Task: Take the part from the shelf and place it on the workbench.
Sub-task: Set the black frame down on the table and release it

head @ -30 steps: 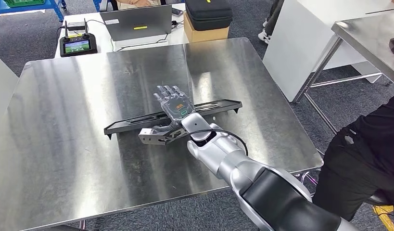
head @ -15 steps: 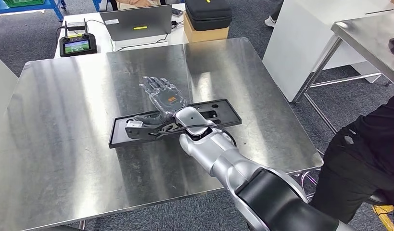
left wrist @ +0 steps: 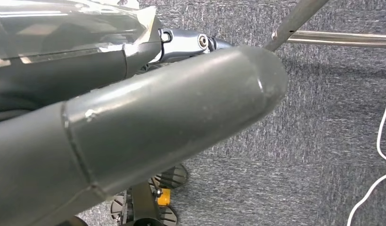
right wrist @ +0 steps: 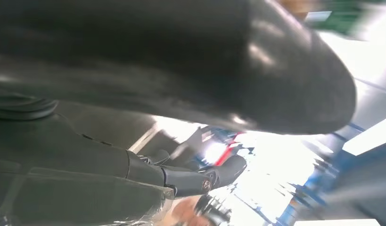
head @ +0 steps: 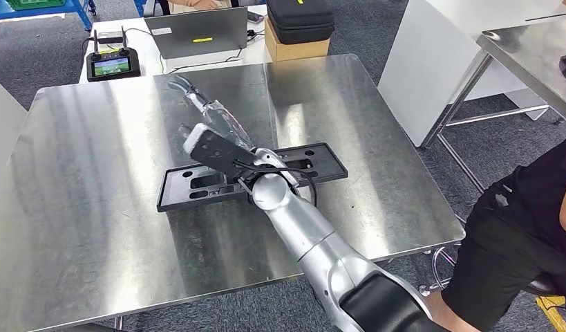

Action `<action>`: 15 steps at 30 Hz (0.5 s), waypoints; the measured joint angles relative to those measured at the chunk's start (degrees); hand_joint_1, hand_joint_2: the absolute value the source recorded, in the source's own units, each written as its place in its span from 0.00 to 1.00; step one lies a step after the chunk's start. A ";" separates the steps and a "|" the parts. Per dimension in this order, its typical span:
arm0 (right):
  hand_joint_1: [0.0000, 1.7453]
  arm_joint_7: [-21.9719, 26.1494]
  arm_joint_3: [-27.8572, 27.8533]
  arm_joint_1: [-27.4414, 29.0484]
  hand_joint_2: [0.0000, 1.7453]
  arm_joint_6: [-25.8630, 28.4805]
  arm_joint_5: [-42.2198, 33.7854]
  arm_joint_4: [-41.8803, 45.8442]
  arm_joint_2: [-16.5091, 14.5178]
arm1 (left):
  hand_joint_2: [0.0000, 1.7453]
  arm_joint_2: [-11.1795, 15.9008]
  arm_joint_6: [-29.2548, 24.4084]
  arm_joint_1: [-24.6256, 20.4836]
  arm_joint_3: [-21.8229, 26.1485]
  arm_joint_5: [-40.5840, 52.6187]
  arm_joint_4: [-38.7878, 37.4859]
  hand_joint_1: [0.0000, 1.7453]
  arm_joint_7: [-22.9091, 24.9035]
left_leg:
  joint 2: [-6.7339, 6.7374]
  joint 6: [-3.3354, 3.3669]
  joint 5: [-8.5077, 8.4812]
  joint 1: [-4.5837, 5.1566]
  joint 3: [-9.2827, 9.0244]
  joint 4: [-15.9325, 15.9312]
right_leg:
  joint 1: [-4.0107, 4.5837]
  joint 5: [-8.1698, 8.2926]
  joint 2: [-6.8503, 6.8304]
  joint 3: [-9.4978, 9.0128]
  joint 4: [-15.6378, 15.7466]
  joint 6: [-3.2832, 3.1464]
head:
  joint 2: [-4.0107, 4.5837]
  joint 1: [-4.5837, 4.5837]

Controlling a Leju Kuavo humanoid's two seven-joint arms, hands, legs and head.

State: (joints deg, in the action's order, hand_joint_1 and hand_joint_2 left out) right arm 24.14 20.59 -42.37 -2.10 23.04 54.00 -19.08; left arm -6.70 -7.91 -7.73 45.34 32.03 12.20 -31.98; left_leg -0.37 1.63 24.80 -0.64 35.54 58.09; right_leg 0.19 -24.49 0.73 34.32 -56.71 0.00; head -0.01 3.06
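Lying flat at the centre of the head view, the part (head: 252, 176), a long black tray-like piece, rests on the workbench (head: 93, 173). The right hand (head: 214, 117) is above it, toward the upper left, fingers extended and apart, holding nothing and clear of the part. The left hand (left wrist: 134, 127) appears in its wrist view over grey carpet; its state cannot be determined. A person (head: 522, 235) sits at right.

You are looking at grey carpet (head: 376, 31) under a white table (head: 218, 59) that carries a laptop (head: 197, 31), a handheld controller (head: 112, 66) and a cardboard box (head: 297, 45) topped by a black case (head: 299, 19), with a white cabinet (head: 432, 62) and a steel table (head: 529, 55) to the right.
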 joint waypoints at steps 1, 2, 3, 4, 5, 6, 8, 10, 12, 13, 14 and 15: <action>0.00 0.25 -0.02 1.52 0.00 -0.96 -3.64 3.25 0.22 | 0.00 -0.01 0.01 0.07 0.04 0.09 0.00 0.00 0.01 | 0.00 -0.01 0.01 0.00 0.00 0.00 | 0.00 0.00 0.00 0.00 0.00 0.00 | 0.00 0.00; 0.00 0.46 -0.02 3.05 0.00 -1.77 -6.99 6.34 0.49 | 0.00 -0.01 0.01 0.13 0.07 0.20 0.00 0.00 0.05 | 0.00 -0.02 0.02 0.00 0.00 0.00 | 0.00 0.00 0.00 0.01 0.01 0.00 | 0.00 0.00; 0.00 0.58 -0.02 4.60 0.00 -2.49 -10.24 9.46 0.80 | 0.00 -0.01 0.02 0.19 0.10 0.30 0.00 0.00 0.18 | 0.00 -0.03 0.03 0.00 0.00 0.00 | 0.00 0.00 0.00 0.01 0.01 0.00 | 0.00 0.00; 0.00 0.58 -0.02 6.14 0.00 -3.05 -13.22 12.61 1.18 | 0.00 -0.01 0.04 0.25 0.15 0.39 0.00 0.00 0.38 | -0.01 -0.05 0.05 0.01 0.00 0.00 | 0.00 -0.01 0.00 0.01 0.01 0.00 | 0.00 0.00; 0.00 0.50 -0.02 7.53 0.00 -3.40 -15.57 15.52 1.58 | 0.00 0.02 0.06 0.30 0.21 0.50 0.00 0.00 0.67 | -0.02 -0.07 0.07 0.01 0.00 0.00 | 0.00 -0.01 0.00 0.01 0.01 0.00 | -0.01 0.00; 0.00 0.39 -0.02 8.75 0.00 -3.63 -17.52 18.17 2.01 | 0.00 0.05 0.08 0.34 0.27 0.65 0.00 0.00 1.01 | -0.03 -0.08 0.08 0.01 0.00 0.00 | 0.00 -0.01 0.01 0.01 0.01 0.00 | -0.01 0.00; 0.00 0.21 -0.02 10.77 0.00 -4.20 -20.74 22.25 2.84 | 0.00 0.16 0.08 0.36 0.40 0.92 0.00 0.00 1.86 | -0.03 -0.10 0.11 0.01 0.00 0.00 | 0.00 -0.01 0.01 0.01 0.02 0.00 | -0.01 0.00; 0.00 0.21 -0.01 12.42 0.00 -5.16 -23.91 25.29 3.56 | 0.00 0.28 0.02 0.35 0.49 1.06 0.00 0.00 2.82 | -0.03 -0.10 0.11 0.00 -0.01 0.00 | 0.00 -0.01 0.02 0.01 0.02 0.00 | -0.01 0.00; 0.00 0.25 0.02 13.67 0.00 -5.80 -25.57 27.57 4.16 | 0.00 0.37 -0.06 0.34 0.52 1.17 0.00 0.00 3.45 | -0.03 -0.10 0.11 0.00 -0.01 0.00 | 0.00 -0.01 0.02 0.01 0.02 0.00 | 0.00 0.00; 0.00 0.26 0.04 14.14 0.00 -5.94 -25.83 28.42 4.40 | 0.00 0.41 -0.10 0.34 0.53 1.21 0.01 0.00 3.58 | -0.03 -0.10 0.11 0.00 -0.02 0.00 | 0.00 -0.01 0.02 0.01 0.02 0.00 | 0.00 0.00; 0.00 0.27 0.06 14.52 0.00 -6.05 -26.06 29.17 4.63 | 0.00 0.44 -0.16 0.33 0.54 1.25 0.02 0.00 3.71 | -0.03 -0.10 0.11 0.00 -0.02 0.00 | 0.00 -0.01 0.02 0.01 0.02 0.00 | 0.01 0.00; 0.00 0.27 0.09 14.83 0.00 -6.21 -26.43 29.82 4.82 | 0.00 0.48 -0.33 0.32 0.56 1.25 0.02 0.00 3.80 | -0.02 -0.10 0.11 -0.01 -0.03 0.00 | 0.01 -0.01 0.02 0.00 0.02 0.00 | 0.01 0.00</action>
State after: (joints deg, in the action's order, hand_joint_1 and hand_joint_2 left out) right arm 24.41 20.68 -27.55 -8.31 -3.38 83.82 -14.26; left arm -6.22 -8.24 -7.42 45.90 33.28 12.21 -28.18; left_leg -0.39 1.53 24.90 -0.65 35.52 58.09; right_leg 0.20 -24.50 0.75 34.33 -56.69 0.00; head -0.01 3.06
